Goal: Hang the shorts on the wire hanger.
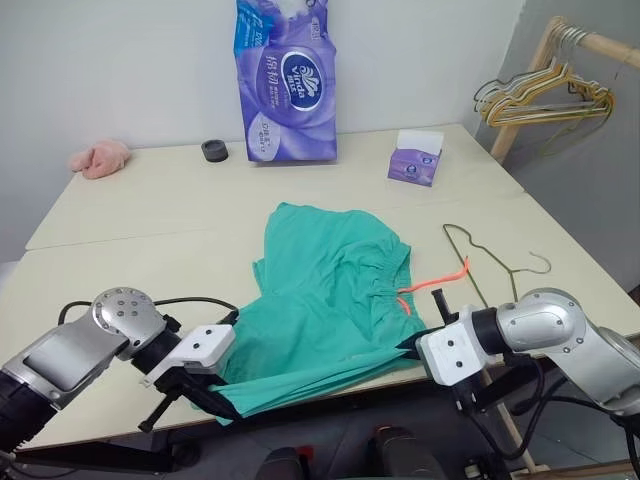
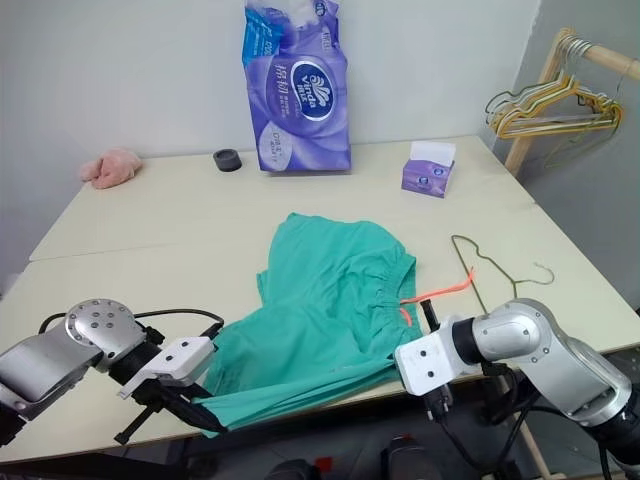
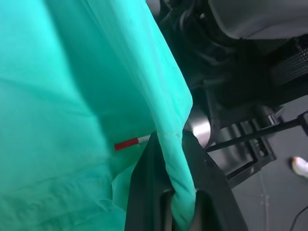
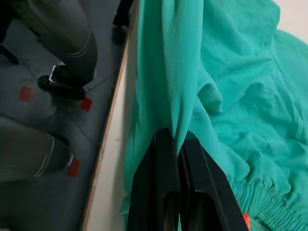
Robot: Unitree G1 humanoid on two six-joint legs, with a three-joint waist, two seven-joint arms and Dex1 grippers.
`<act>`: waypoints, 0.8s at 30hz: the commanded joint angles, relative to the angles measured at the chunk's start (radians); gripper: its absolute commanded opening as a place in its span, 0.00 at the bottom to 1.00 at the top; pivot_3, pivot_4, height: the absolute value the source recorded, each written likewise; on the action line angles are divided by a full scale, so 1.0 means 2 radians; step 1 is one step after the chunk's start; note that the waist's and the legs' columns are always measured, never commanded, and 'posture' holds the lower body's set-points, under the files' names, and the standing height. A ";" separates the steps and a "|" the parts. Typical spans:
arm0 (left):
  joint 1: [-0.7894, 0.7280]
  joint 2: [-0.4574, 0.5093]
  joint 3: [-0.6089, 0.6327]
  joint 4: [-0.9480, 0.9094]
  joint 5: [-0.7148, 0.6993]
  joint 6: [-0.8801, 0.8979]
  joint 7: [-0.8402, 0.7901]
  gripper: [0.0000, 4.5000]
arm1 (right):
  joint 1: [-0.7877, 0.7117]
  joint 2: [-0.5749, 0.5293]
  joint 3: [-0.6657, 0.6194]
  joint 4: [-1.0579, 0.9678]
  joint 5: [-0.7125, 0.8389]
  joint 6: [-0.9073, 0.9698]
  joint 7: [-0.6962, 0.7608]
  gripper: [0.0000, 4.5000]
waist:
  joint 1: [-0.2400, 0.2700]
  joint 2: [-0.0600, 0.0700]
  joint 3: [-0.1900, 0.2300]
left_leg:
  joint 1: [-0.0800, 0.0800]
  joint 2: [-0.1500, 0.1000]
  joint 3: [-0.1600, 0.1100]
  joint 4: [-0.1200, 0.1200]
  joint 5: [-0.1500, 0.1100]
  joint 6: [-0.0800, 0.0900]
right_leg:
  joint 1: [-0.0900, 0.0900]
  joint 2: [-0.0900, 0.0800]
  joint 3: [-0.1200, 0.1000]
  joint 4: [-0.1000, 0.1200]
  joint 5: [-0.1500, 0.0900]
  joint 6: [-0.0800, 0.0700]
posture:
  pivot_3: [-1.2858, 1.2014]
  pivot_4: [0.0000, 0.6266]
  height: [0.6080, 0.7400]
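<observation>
Left eye view: the shorts [image 1: 335, 290] lie on the table [image 1: 150, 210], hanging over its near edge. Left gripper [image 1: 213, 398] pinches their hem and right gripper [image 1: 408, 347] pinches them near the waistband. The wire hanger [image 1: 480, 262] lies at 3 o'clock from them.

The shorts [image 1: 335, 290] are thin matt teal cloth, crinkly where the elastic waistband gathers, and the wire hanger [image 1: 480, 262] next to them is just skinny dull metal wire. Table [image 1: 150, 215] looks like smooth matt cream laminate, while the purple tissue pack [image 1: 285, 85] at the back is shiny plastic wrap and the pink cloth [image 1: 100, 158] is properly fuzzy. Rack [image 1: 560, 45] in the corner looks like bare pale wood.
</observation>
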 commanded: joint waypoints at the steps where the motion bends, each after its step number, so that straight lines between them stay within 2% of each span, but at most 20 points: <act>1: 0.010 0.004 0.015 0.000 0.016 0.015 -0.016 0.01 | 0.007 -0.021 -0.032 -0.004 -0.006 0.022 0.008 0.00 | 0.000 0.000 0.000 | 0.000 0.000 0.000 0.000 0.000 0.000 | 0.000 0.000 0.000 0.000 0.000 0.000 | 0.47 0.11 1.00; 3: 0.014 -0.003 0.019 -0.009 0.015 0.027 -0.015 0.01 | 0.013 -0.025 -0.031 -0.010 -0.002 0.021 0.018 0.00 | 0.000 0.000 0.000 | 0.000 0.000 0.000 0.000 0.000 0.000 | 0.000 0.000 0.000 0.000 0.000 0.000 | 0.47 0.11 1.00; 5: 0.015 -0.015 0.026 -0.019 0.005 0.054 0.000 0.00 | 0.015 -0.027 -0.033 -0.015 0.004 0.033 0.021 0.10 | 0.000 0.000 0.000 | 0.000 0.000 0.000 0.000 0.000 0.000 | 0.000 0.000 0.000 -0.001 0.000 0.000 | 0.47 0.11 1.00; 6: 0.015 -0.020 0.030 -0.023 0.002 0.065 0.005 0.10 | 0.016 -0.031 -0.035 -0.019 0.008 0.040 0.027 0.14 | 0.000 0.000 0.000 | 0.000 0.000 0.000 0.000 0.000 0.000 | 0.000 0.000 0.000 -0.001 0.000 0.000 | 0.47 0.11 1.00; 8: 0.018 -0.025 0.038 -0.031 -0.001 0.080 0.004 0.20 | 0.018 -0.037 -0.039 -0.026 0.015 0.049 0.037 0.29 | 0.000 0.000 0.000 | 0.000 0.000 0.001 0.000 0.000 0.000 | 0.000 0.000 0.000 -0.001 0.000 0.000 | 0.47 0.11 1.00; 14: 0.032 -0.032 0.062 -0.046 -0.004 0.099 -0.002 0.60 | 0.023 -0.048 -0.059 -0.051 0.049 0.083 0.057 0.74 | 0.000 0.000 0.000 | 0.000 0.000 0.001 0.000 0.000 0.000 | 0.000 0.001 0.000 -0.001 0.000 0.000 | 0.46 0.10 1.00; 18: 0.023 -0.056 0.109 -0.059 -0.057 0.136 0.012 0.84 | 0.027 -0.063 -0.112 -0.068 0.112 0.132 0.072 1.00 | 0.000 0.000 0.000 | 0.000 0.001 0.001 0.000 0.000 0.000 | 0.000 0.001 0.000 -0.001 0.000 0.000 | 0.46 0.10 1.00; 20: 0.006 -0.076 0.128 -0.055 -0.074 0.157 0.028 0.96 | 0.027 -0.067 -0.140 -0.067 0.134 0.149 0.070 1.00 | 0.003 -0.001 0.000 | 0.000 0.000 0.001 0.000 0.000 0.000 | 0.000 0.000 0.000 -0.001 0.000 0.000 | 0.46 0.10 1.00; 24: -0.056 -0.135 0.159 -0.017 -0.088 0.190 0.084 0.96 | 0.027 -0.064 -0.218 -0.042 0.183 0.204 0.047 1.00 | 0.008 -0.001 0.000 | 0.000 0.000 0.001 0.000 0.000 0.000 | 0.000 0.000 0.000 -0.002 0.000 0.000 | 0.46 0.10 1.00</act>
